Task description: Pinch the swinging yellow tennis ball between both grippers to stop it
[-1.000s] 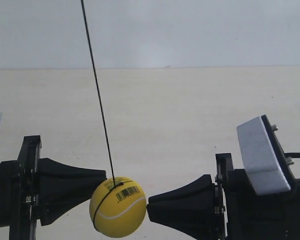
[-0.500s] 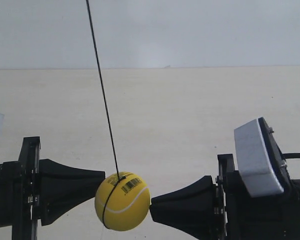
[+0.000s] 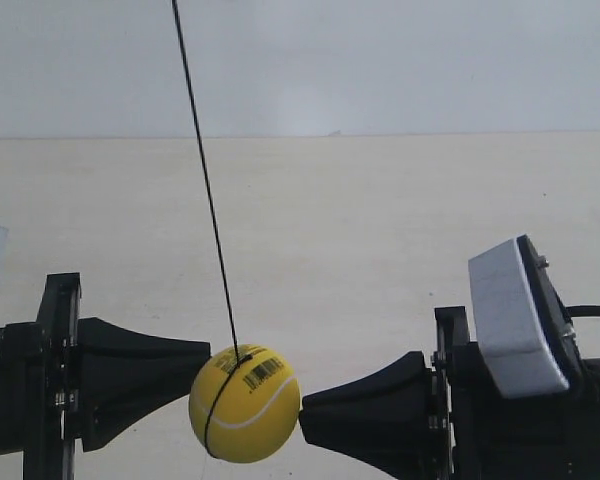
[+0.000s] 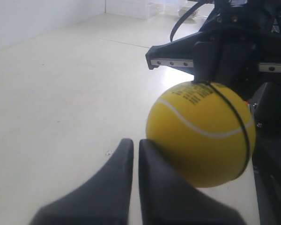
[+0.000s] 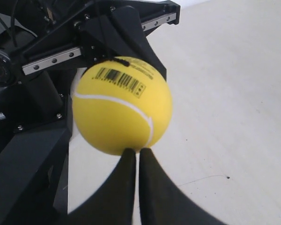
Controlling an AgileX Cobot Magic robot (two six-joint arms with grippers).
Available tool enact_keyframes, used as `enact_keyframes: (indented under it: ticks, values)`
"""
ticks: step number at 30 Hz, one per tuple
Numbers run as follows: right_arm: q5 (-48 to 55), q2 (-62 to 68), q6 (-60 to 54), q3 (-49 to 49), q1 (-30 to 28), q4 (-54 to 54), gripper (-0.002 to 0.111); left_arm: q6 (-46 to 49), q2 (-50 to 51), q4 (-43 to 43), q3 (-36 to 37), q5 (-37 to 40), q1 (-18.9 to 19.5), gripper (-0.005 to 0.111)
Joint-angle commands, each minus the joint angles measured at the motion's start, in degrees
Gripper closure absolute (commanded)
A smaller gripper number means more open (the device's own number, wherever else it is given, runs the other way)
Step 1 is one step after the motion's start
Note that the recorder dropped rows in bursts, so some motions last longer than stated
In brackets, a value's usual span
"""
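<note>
left gripper (image 4: 135, 141): jaws all but closed, only a thin slit, nothing in it; blunt tip pressed on the ball's side
right gripper (image 5: 136, 151): same, jaws nearly together, slit empty; tip touches the ball just beside the seam (image 5: 131, 107)
yellow tennis ball (image 3: 245, 403): hangs low between the two wedge tips, pinched from opposite sides, not inside either gripper's own jaws
barcode label (image 5: 120, 79): black print on the ball's upper face, near where the string meets it
string (image 3: 205, 180): thin, black, taut; looped round the ball, runs up leaning toward the exterior view's left and out of the frame top
arm at the exterior view's left (image 3: 130, 385): wedge aimed at the ball, tip at its upper flank; touching or just beside, can't tell from that view
arm at the exterior view's right (image 3: 380, 410): wedge tip in contact with the ball
white block (image 3: 515, 315): tilted, on top of the right-hand arm's frame
table (image 3: 400, 230): pale cream, matte, under the ball
wall (image 3: 400, 60): plain light grey, behind the table
</note>
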Motion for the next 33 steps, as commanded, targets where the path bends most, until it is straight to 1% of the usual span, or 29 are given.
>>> enact_keyframes:
  ticks: [1,5,8,24,33]
  values:
    - [-0.69,-1.44,-1.26,-0.21,0.00,0.31,0.108,-0.21,0.05,0.38,0.19,-1.13,-0.16,0.102]
    - [0.35,-7.51,-0.52,-0.21,0.00,0.18,0.108,-0.21,0.05,0.38,0.19,-1.30,-0.16,0.102]
    - [3.82,-10.10,2.54,-0.09,0.00,-0.07,0.108,-0.21,0.05,1.05,0.19,-2.14,-0.16,0.102]
    - [2.84,-9.98,4.22,-0.09,0.00,-1.52,0.108,-0.21,0.05,1.02,0.19,-2.55,-0.16,0.102]
    - [2.26,-7.18,2.94,-0.09,0.00,-0.17,0.108,0.60,0.05,0.16,0.19,-2.55,-0.16,0.102]
